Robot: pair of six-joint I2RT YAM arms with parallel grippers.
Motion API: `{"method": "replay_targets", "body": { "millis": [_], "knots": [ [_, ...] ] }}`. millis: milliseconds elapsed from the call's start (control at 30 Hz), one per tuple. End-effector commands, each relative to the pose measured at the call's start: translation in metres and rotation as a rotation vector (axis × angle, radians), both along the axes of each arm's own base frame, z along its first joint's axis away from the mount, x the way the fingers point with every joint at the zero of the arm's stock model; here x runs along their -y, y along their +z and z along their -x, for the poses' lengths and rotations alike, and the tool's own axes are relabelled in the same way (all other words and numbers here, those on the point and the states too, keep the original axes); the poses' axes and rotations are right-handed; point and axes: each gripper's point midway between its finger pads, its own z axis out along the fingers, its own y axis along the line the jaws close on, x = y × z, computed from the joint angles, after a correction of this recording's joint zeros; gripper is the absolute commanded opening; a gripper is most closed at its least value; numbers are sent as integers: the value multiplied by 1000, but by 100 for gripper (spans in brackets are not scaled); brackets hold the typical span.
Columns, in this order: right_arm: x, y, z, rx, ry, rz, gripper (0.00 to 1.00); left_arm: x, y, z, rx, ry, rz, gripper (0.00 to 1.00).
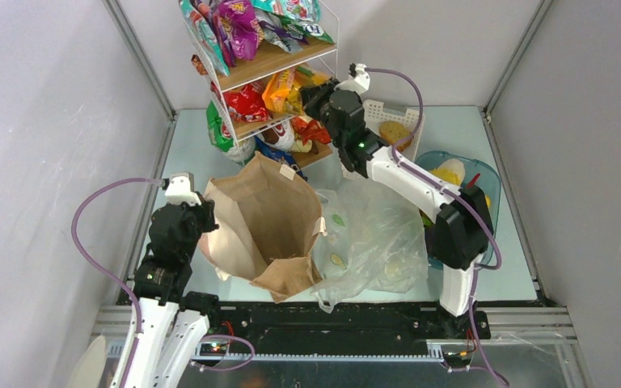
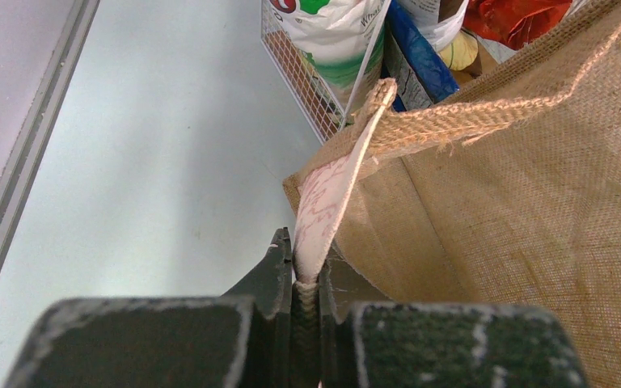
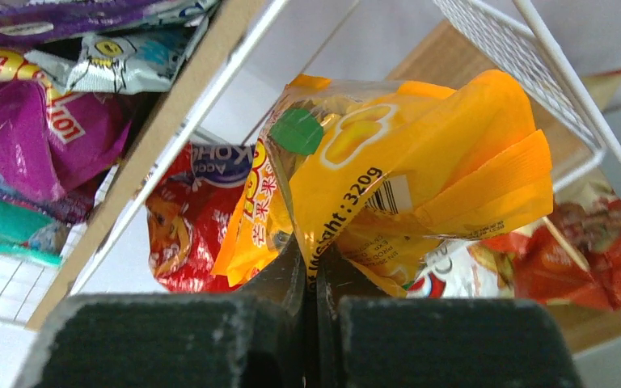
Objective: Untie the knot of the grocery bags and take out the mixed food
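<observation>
At the near left, the rim of the brown bag (image 1: 267, 218) is pinched by the closed left gripper (image 2: 307, 273). Beside it, the clear plastic bag (image 1: 376, 234) is spread out. Farther back, at the shelf (image 1: 279, 58), an orange packet (image 3: 428, 162) is clamped by the right gripper (image 3: 314, 271). Neighbouring packets (image 3: 194, 218) may be knocked down if it is swung.

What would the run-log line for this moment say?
left claw: shut on brown bag rim | right claw: shut on orange snack packet at snack rack | clear plastic bag: lying beside brown bag
</observation>
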Motion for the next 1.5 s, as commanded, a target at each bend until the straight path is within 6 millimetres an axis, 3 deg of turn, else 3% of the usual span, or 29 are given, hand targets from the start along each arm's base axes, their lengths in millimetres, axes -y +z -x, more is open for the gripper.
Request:
{"method": "replay_targets", "body": {
  "millis": [0,200,367,533,767,867,900,933,1033,1267,1333,1367,1400,1467],
  "knots": [
    [11,87,-17,214,-67,-129,0,0,37,-3,112,5,20,0],
    [0,78,-51,255,-82,-141,0,0,36,-3,110,2,21,0],
    [-23,61,-79,271,-37,-130,1,1,35,-4,104,1,20,0],
    [-30,47,-90,308,-77,-125,22,1,34,-4,103,0,20,0],
    [-23,36,-77,335,-105,-133,40,1,34,-5,99,-3,21,0],
    [-15,46,-68,369,-127,-133,46,2,34,-5,98,-6,22,0],
    [-15,37,-67,357,-133,-121,46,2,34,-5,97,-7,22,0],
    [-12,46,-62,377,-138,-134,49,2,34,-5,98,-7,22,0],
    [-5,43,-51,389,-148,-132,61,2,34,-5,97,-4,20,0],
    [-2,53,-25,420,-102,-89,79,1,34,-5,97,-1,19,0],
    [3,50,-16,418,-92,-93,87,1,34,-5,98,-1,18,0],
    [8,48,-9,416,-91,-95,97,0,34,-5,99,1,17,0],
    [9,36,-6,399,-89,-77,98,-1,35,-5,101,8,16,0],
    [20,45,8,412,-92,-72,99,-2,36,-4,107,16,15,0]
  ]
}}
